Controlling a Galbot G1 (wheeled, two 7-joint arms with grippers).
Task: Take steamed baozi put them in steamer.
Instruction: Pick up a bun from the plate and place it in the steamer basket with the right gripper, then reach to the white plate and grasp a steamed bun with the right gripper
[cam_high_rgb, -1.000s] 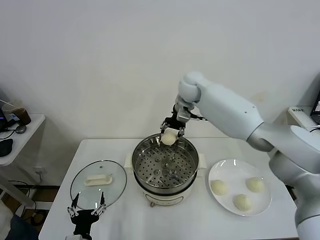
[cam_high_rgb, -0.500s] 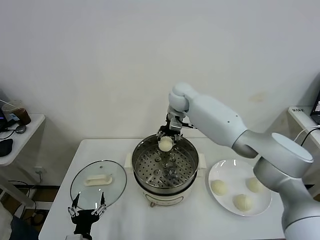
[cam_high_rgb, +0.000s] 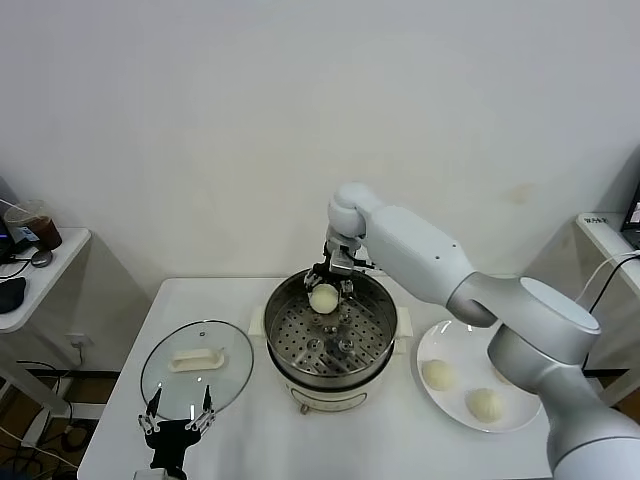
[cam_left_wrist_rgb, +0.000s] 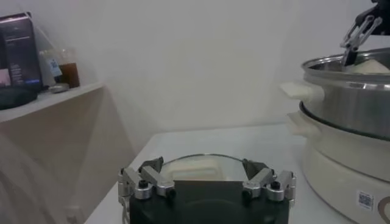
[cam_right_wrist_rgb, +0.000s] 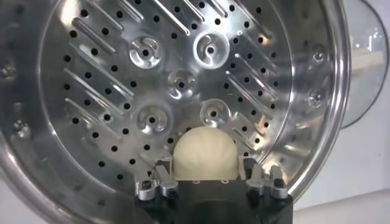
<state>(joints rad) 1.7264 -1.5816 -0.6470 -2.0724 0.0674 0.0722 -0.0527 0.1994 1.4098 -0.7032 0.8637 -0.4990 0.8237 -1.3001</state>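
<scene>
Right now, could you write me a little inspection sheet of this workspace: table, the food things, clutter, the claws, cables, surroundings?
Surface: white table, bare at its front middle.
Job's things: steamer at centre, basket floor bare but for one baozi set down at the steamer's far side; three baozi on the white plate to the robot's right, one partly hidden by the arm.
Clutter: glass lid with white handle lying flat left of the steamer.
Grippers: right gripper opening around the baozi inside the steamer's rim; left gripper open, parked low at the table's front beside the lid.
Cables: nothing seen on the table.
Surroundings: plain white wall; side table at left carrying a drink cup.
</scene>
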